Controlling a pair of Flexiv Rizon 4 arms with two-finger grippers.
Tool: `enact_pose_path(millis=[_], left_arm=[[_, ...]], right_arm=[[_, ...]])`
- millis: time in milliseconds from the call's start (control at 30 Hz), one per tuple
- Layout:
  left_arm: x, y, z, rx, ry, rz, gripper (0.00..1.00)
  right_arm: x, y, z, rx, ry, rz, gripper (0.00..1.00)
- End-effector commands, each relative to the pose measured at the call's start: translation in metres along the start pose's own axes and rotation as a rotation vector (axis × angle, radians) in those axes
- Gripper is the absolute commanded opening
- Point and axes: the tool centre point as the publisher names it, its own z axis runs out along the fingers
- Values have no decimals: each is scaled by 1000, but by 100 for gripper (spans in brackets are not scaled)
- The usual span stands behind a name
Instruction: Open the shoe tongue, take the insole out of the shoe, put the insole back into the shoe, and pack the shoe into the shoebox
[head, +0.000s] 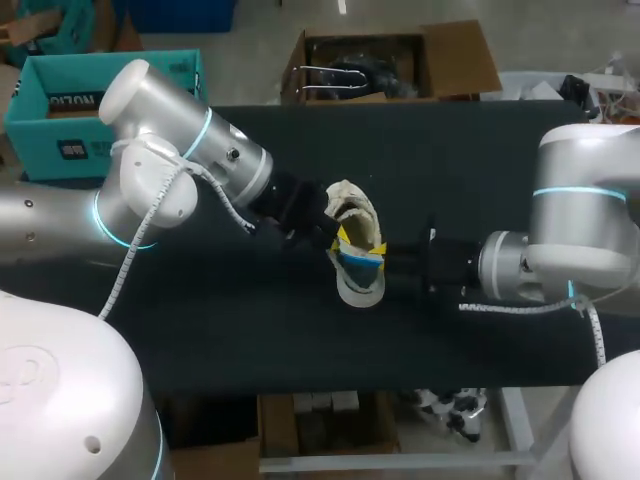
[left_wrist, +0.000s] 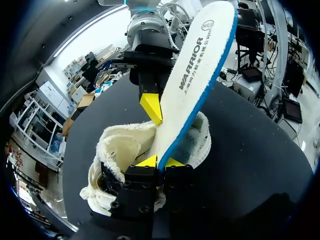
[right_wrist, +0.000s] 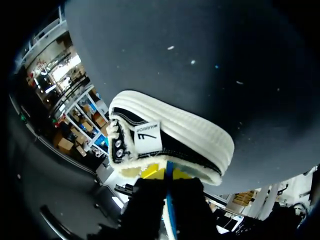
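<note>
A black shoe (head: 352, 205) with a white sole and fleece lining stands upright in the middle of the black table (head: 480, 160). Its white insole (head: 361, 278) with a blue edge sticks out of the shoe's mouth. In the left wrist view the insole (left_wrist: 200, 75) rises from my left gripper (left_wrist: 161, 162), which is shut on its lower end, just over the fleece-lined shoe (left_wrist: 125, 147). My right gripper (right_wrist: 167, 173) is shut on the insole's blue edge (right_wrist: 169, 200), right beside the shoe (right_wrist: 170, 132). In the head view my left gripper (head: 340, 238) and right gripper (head: 381, 254) meet at the shoe's mouth.
A teal open box (head: 60, 110) stands at the back left, beside the table. An open cardboard box (head: 385, 62) sits behind the table's far edge. Bare black tabletop (head: 300, 330) lies in front of the shoe.
</note>
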Motion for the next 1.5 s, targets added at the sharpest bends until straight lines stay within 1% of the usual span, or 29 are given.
enact_pose_path(millis=[33, 67, 100, 133, 167, 200, 233, 300, 467, 500, 567, 600, 633, 667, 700, 800, 833, 867, 933, 967, 1033, 1100, 1167, 1200, 1233, 1267, 1500], left_arm=[[2, -1, 3, 30, -2, -2, 0], [3, -3, 0, 46, 1, -4, 0], [5, -5, -2, 52, 0, -1, 11], [6, -7, -4, 53, -3, 2, 33], [6, -8, -7, 61, -6, 9, 42], [7, -9, -10, 76, -10, 11, 44], [10, -12, -13, 81, -12, 14, 44], [13, -16, -18, 97, -16, 24, 40], [21, -24, -27, 117, -26, 50, 17], [22, -26, -28, 121, -26, 54, 15], [25, -29, -27, 127, -19, 59, 18], [25, -30, -26, 124, -18, 63, 18], [26, -30, -24, 122, -17, 65, 15], [27, -30, -24, 122, -16, 66, 2], [28, -30, -23, 118, -14, 68, 0], [29, -28, -23, 108, -15, 65, 0], [28, -26, -23, 105, -17, 65, 0], [28, -25, -23, 104, -17, 64, 0], [29, -24, -24, 99, -21, 59, 0], [30, -23, -23, 98, -22, 57, 0], [29, -19, -24, 94, -27, 50, 0], [29, -17, -23, 91, -30, 44, 0], [28, -15, -22, 88, -30, 38, 0], [27, -15, -22, 88, -31, 36, 0], [28, -15, -21, 85, -32, 33, 0], [29, -16, -21, 85, -33, 31, 0], [24, -18, -17, 89, -51, 23, 0]], right_arm=[[2, -1, 7, -15, -8, 6, 0], [2, -2, 6, -17, -7, 7, 0], [1, -3, 5, -21, -7, 9, 0], [1, -3, 4, -23, -7, 11, 0], [1, -4, 3, -24, -6, 11, 0], [1, -4, 2, -25, -4, 12, 0], [0, -4, 1, -26, -1, 14, 0], [-1, -4, -1, -26, 2, 17, 0], [-1, -2, -2, -24, 7, 23, 0], [-1, -2, -3, -23, 8, 24, 0], [0, -1, -2, -20, 8, 25, 0], [0, -1, -1, -19, 7, 26, 0], [1, 0, 0, -17, 6, 26, 0], [1, 0, 0, -17, 5, 27, 0], [1, 0, 1, -15, 4, 28, 0], [0, -4, 1, -11, 2, 30, 0], [0, -6, 0, -19, 1, 29, 13], [-1, -9, -2, -25, 5, 30, 28], [-3, -16, -7, -39, 21, 20, 41], [-5, -20, -8, -45, 29, 13, 44], [-7, -26, -11, -51, 36, 5, 43], [-9, -31, -11, -56, 39, -4, 38], [-9, -35, -10, -57, 38, -15, 25], [-9, -36, -9, -57, 36, -20, 20], [-8, -37, -7, -57, 34, -26, 5], [-8, -37, -5, -56, 31, -29, 0], [-5, -28, 6, -24, 14, -30, 0]])
